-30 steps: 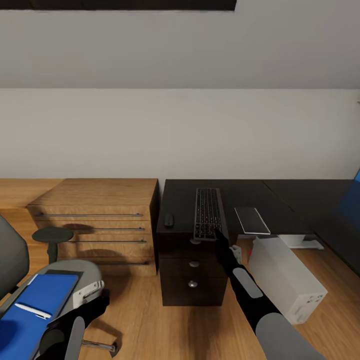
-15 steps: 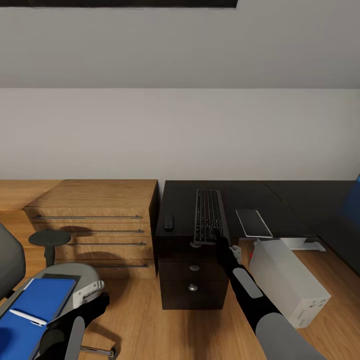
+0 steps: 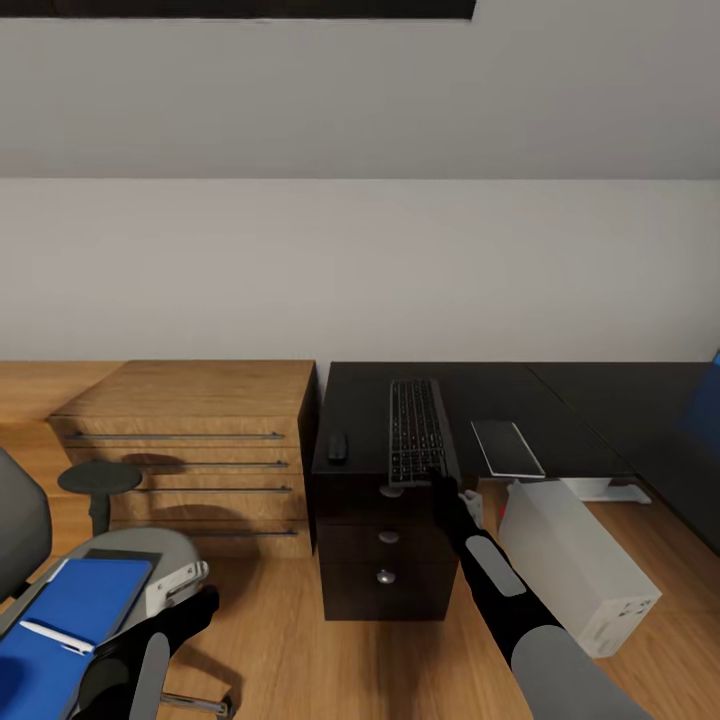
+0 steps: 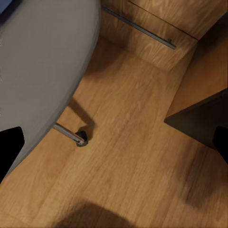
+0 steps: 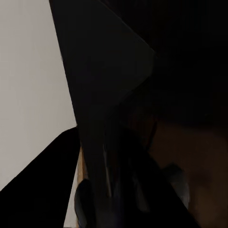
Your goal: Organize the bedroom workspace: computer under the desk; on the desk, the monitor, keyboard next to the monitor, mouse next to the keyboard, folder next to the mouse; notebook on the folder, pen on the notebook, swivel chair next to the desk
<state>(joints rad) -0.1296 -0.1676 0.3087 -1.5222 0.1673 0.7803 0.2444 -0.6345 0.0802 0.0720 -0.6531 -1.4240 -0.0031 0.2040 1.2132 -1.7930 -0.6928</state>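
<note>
Seen from the head: black desk [image 3: 520, 392] along the white wall, its surface carrying the keyboard [image 3: 415, 429] lengthwise near the front edge, the mouse [image 3: 338, 446] just left of it and apart, and the grey notebook [image 3: 507, 447] to the keyboard's right, also apart. Stood beside a light wooden dresser [image 3: 190, 440] on the left. Below the surface — silver-knobbed drawers, and right of them the light grey computer [image 3: 577, 555] on the wooden floor [image 3: 290, 640], tilted away from the drawer block and partly out from under the desk.

Reached up to the keyboard's near right corner: right pincer [image 3: 437, 480], tip at or against the keyboard's edge. Too dark to tell how far open, or whether anything was gripped; in the right wrist view, mostly black desk edge and a strip of white wall.

Low at the left: swivel chair [image 3: 150, 560], with the blue folder [image 3: 70, 610] flat on its seat and the whitish pen [image 3: 60, 636] lying on the folder. Just beside the seat's front edge, left pincer [image 3: 196, 608] hung over the floor, holding nothing visible; opening not clear. In the left wrist view — the grey seat rim [image 4: 42, 71], one chrome leg with a castor [image 4: 80, 139], bare floor and the dresser's lowest drawer.
</note>
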